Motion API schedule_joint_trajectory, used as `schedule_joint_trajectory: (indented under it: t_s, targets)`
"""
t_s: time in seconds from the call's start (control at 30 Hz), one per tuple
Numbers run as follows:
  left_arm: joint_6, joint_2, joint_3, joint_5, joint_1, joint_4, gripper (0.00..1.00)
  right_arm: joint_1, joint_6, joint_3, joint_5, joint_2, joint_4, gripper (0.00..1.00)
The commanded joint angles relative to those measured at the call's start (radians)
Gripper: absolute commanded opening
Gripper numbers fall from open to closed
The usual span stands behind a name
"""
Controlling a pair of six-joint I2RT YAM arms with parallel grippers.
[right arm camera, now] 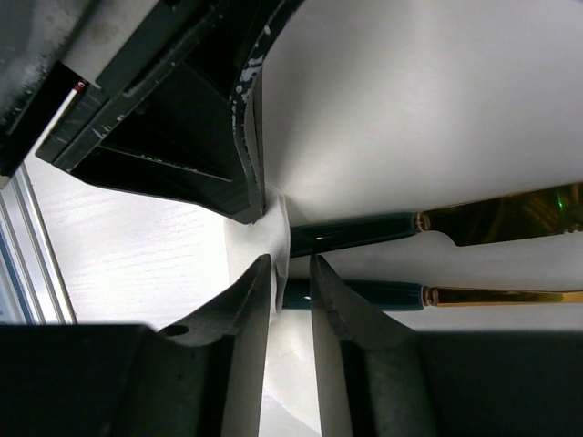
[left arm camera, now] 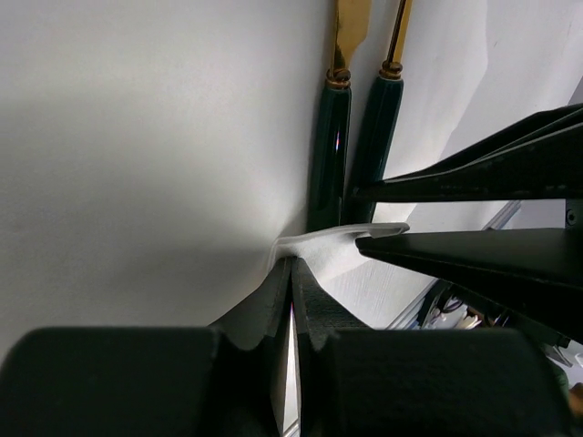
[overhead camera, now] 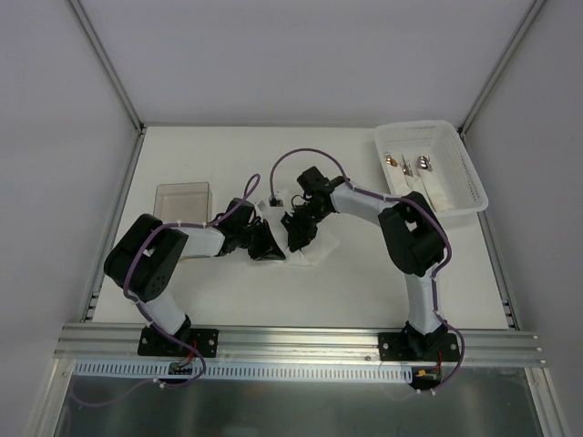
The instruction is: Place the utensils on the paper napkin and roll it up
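Two utensils with dark green handles and gold heads, a knife (right arm camera: 364,232) (left arm camera: 328,155) and a slimmer piece (right arm camera: 364,294) (left arm camera: 373,146), lie side by side on the white paper napkin (left arm camera: 137,137) (right arm camera: 410,109) (overhead camera: 314,253). My left gripper (left arm camera: 291,261) (overhead camera: 264,244) is shut on a raised fold of the napkin's edge just behind the handle ends. My right gripper (right arm camera: 291,264) (overhead camera: 296,232) faces it from the other side. Its jaws stand slightly apart, with the same paper edge hanging loose between them. The right gripper's fingers (left arm camera: 474,259) nearly touch the left gripper's.
A white basket (overhead camera: 474,182) at the back right holds more cutlery, with silver (overhead camera: 424,164) and copper (overhead camera: 392,162) heads. A clear plastic box (overhead camera: 182,198) stands at the back left. Both arms crowd the table's middle.
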Motion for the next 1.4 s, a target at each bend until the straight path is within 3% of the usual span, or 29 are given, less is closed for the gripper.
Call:
schedule_joint_trajectory:
  t_s: [0.0,0.23,0.33,0.43,0.67,1.37]
  targets:
    - [0.001,0.023,0.004,-0.026,-0.009,-0.016,0.02,0.0,0.032,0.047,0.028,-0.028,-0.026,0.28]
    - [0.001,0.023,-0.006,-0.026,-0.009,-0.016,0.02,-0.021,0.098,0.018,0.038,-0.163,-0.025,0.31]
    - [0.001,0.024,-0.002,-0.025,-0.009,-0.015,0.02,-0.026,0.136,-0.019,0.089,-0.224,-0.026,0.28]
    - [0.001,0.024,0.002,-0.023,-0.009,-0.015,0.02,-0.026,0.184,-0.065,0.171,-0.26,-0.033,0.18]
    - [-0.001,0.023,0.008,-0.023,-0.009,-0.018,0.02,-0.017,0.246,-0.111,0.245,-0.266,-0.085,0.1]
    - [-0.007,0.029,0.013,-0.028,-0.007,-0.019,0.03,0.057,0.345,-0.147,0.232,-0.212,-0.043,0.08]
